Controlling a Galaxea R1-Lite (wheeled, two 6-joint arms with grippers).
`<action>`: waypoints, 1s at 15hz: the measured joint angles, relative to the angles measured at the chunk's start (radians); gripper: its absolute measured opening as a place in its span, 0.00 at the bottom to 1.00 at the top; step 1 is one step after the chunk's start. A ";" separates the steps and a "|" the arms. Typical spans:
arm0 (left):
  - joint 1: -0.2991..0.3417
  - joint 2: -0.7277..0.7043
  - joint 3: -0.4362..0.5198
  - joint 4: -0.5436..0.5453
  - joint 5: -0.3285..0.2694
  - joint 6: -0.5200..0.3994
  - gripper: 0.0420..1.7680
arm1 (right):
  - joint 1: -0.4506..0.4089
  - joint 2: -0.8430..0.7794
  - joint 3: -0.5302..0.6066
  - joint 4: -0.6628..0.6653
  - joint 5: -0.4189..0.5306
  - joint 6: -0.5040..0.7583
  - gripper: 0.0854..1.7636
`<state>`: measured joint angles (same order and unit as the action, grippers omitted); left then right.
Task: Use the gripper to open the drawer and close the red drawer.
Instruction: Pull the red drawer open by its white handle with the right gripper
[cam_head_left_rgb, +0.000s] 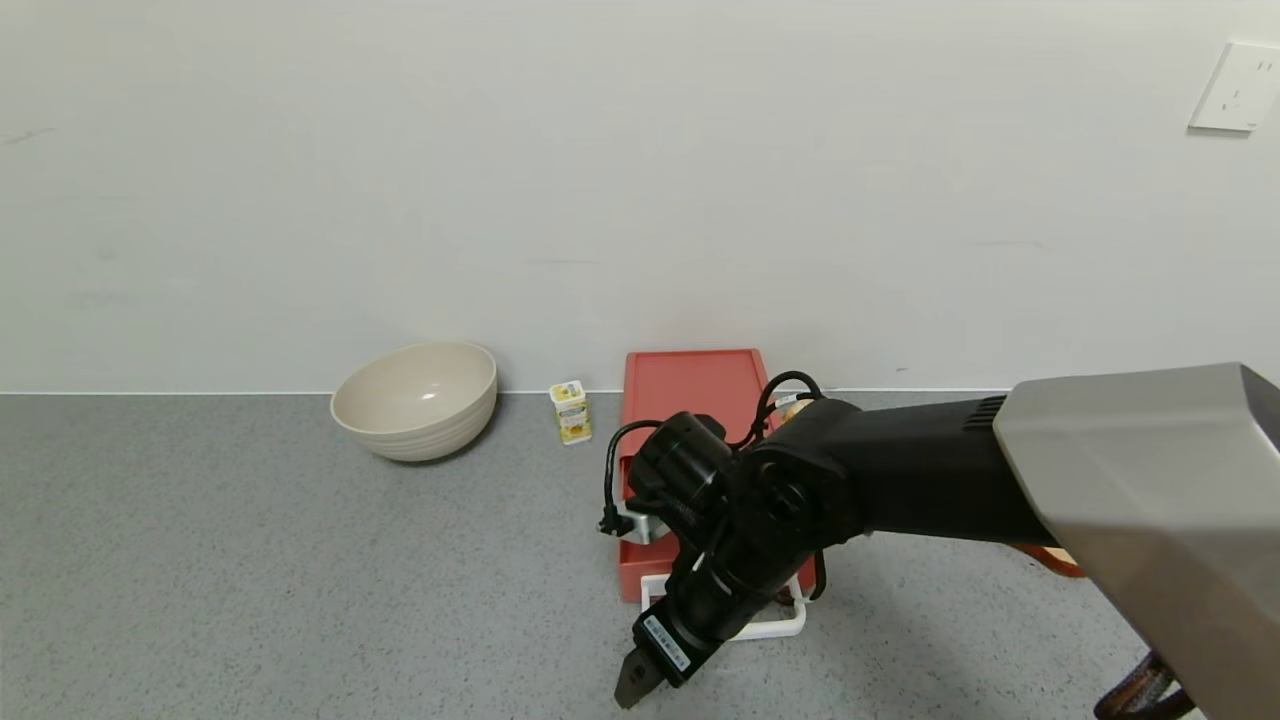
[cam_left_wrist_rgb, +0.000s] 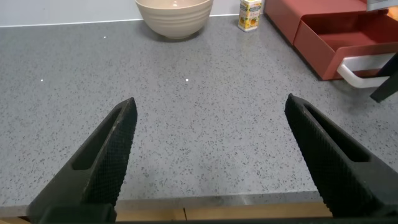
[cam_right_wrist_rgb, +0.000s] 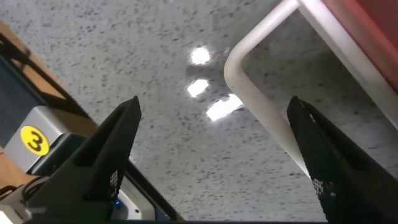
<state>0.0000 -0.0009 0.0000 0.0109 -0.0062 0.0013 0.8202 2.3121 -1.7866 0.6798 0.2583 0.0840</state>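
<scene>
The coral-red drawer (cam_head_left_rgb: 632, 578) stands pulled out of its red casing (cam_head_left_rgb: 692, 385) near the wall. Its white loop handle (cam_head_left_rgb: 775, 628) points toward the table's front. My right gripper (cam_head_left_rgb: 634, 686) reaches over the drawer and points down just in front of the handle. In the right wrist view it (cam_right_wrist_rgb: 213, 106) is open, and the white handle (cam_right_wrist_rgb: 264, 115) runs between the fingers, close to one of them, not gripped. My left gripper (cam_left_wrist_rgb: 210, 102) is open and empty over the table's front edge, away from the drawer (cam_left_wrist_rgb: 348, 43).
A cream bowl (cam_head_left_rgb: 415, 400) and a small yellow carton (cam_head_left_rgb: 571, 411) stand by the wall, left of the casing. The grey speckled table (cam_head_left_rgb: 250, 560) spreads to the left. The right wrist view shows the table's front edge and the robot's base (cam_right_wrist_rgb: 34, 142) below.
</scene>
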 joint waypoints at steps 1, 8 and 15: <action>0.000 0.000 0.000 0.000 0.000 0.000 0.97 | 0.005 -0.006 0.007 -0.001 0.000 0.011 0.97; 0.000 0.000 0.000 0.000 0.000 0.000 0.97 | 0.042 -0.025 0.039 -0.004 -0.002 0.050 0.97; 0.000 0.000 0.000 0.000 0.000 0.000 0.97 | 0.062 -0.035 0.058 -0.002 -0.001 0.086 0.97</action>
<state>0.0000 -0.0009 0.0000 0.0109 -0.0057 0.0013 0.8821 2.2768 -1.7289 0.6777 0.2572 0.1698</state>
